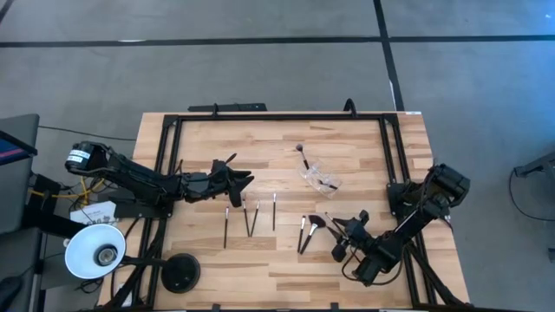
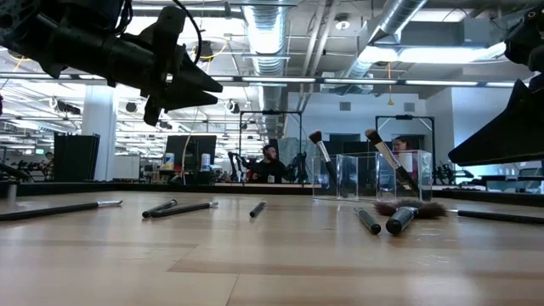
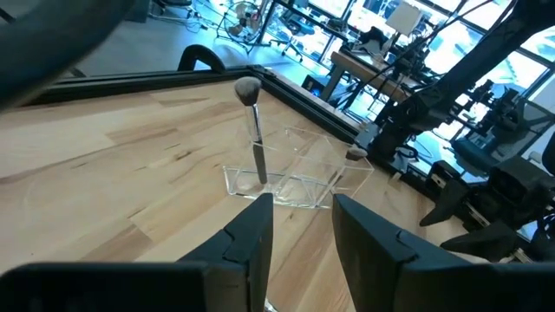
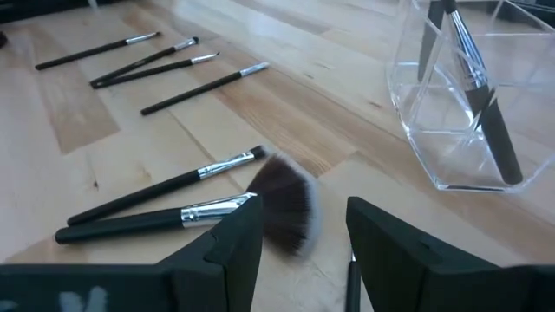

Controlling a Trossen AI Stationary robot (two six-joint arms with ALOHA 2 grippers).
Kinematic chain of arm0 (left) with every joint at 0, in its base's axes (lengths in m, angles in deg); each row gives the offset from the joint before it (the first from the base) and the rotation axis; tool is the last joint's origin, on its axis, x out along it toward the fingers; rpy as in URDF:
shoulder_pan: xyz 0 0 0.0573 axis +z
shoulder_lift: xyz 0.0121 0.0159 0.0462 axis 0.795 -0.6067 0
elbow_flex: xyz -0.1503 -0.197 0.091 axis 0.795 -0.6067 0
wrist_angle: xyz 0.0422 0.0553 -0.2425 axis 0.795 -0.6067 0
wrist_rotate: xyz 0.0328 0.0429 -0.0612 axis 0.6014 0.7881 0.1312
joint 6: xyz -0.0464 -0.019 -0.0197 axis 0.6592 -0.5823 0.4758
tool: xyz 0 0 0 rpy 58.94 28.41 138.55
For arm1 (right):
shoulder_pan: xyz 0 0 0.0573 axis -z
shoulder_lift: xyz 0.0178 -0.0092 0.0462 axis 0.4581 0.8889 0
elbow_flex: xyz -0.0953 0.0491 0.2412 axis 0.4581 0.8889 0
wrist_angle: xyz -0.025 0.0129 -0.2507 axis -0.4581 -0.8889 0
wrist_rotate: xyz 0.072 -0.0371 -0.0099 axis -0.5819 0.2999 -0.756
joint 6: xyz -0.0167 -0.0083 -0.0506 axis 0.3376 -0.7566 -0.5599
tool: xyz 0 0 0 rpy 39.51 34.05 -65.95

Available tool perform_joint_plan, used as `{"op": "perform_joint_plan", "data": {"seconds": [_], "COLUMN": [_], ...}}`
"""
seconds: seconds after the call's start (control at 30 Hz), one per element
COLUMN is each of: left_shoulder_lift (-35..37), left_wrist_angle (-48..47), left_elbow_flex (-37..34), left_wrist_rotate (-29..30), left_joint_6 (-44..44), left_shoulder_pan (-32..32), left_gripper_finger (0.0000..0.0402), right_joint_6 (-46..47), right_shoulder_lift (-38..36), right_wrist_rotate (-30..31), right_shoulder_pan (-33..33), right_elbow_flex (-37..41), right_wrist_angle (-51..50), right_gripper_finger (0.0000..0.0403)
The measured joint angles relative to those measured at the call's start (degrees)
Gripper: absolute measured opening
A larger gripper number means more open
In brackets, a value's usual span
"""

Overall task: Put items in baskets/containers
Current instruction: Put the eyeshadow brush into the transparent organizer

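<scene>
On the wooden desk [image 1: 286,251] a clear plastic cup [image 1: 322,178] stands toward the far right of centre, with two makeup brushes standing in it: one leaning out with its round head up [image 1: 301,152], the other inside the cup [image 4: 475,69]. Seven brushes lie loose on the desk. Four thin ones form a group near the middle: one at the left of the group [image 1: 225,227], two crossing into a narrow V [image 1: 251,218], and one just right of them [image 1: 274,211]. Nearer the front and right lie a slim brush with a silver ferrule [image 1: 302,232] and a fan-headed brush [image 1: 312,230], side by side and close to touching. The left gripper [image 1: 245,182] hovers above the desk left of the cup, over the far ends of the group of four, fingers [image 3: 251,238] slightly apart and empty. The right gripper [image 1: 334,224] sits low just right of the fan-headed brush, fingers [image 4: 234,238] parted and holding nothing. A white round lamp [image 1: 95,251] and a black round base [image 1: 181,273] stand at the front left corner. In the low view a person [image 2: 270,164] is seated in the room beyond the desk.
</scene>
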Motion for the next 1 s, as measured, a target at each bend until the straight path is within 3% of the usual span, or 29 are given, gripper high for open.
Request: {"op": "perform_joint_plan", "data": {"seconds": [0.2,0.37,0.5,0.7,1.0], "left_shoulder_lift": [0.0,0.0,0.0,0.0,0.0], "left_wrist_angle": [0.0,0.0,0.0,0.0,0.0], "left_elbow_flex": [0.0,0.0,0.0,0.0,0.0], "left_wrist_rotate": [-1.1,-6.4,-7.4,-7.4,-7.4], "left_joint_6": [-0.1,0.2,0.3,0.3,0.3], "left_shoulder_pan": [-0.2,-1.5,-3.8,-5.2,-5.2], "left_gripper_finger": [0.0117,0.0117,0.0117,0.0117,0.0117], "right_joint_6": [-0.6,-0.6,-0.9,-13.7,-15.5], "right_shoulder_lift": [0.0,0.0,0.0,0.0,0.0], "right_wrist_rotate": [0.0,-0.2,0.0,-0.1,-1.8], "right_shoulder_pan": [-0.1,-0.9,-1.1,0.8,2.9], "right_elbow_flex": [0.8,7.4,12.6,16.1,16.1], "right_wrist_angle": [2.4,12.8,20.6,33.8,31.3], "right_gripper_finger": [0.0159,0.0159,0.0159,0.0159,0.0159]}}
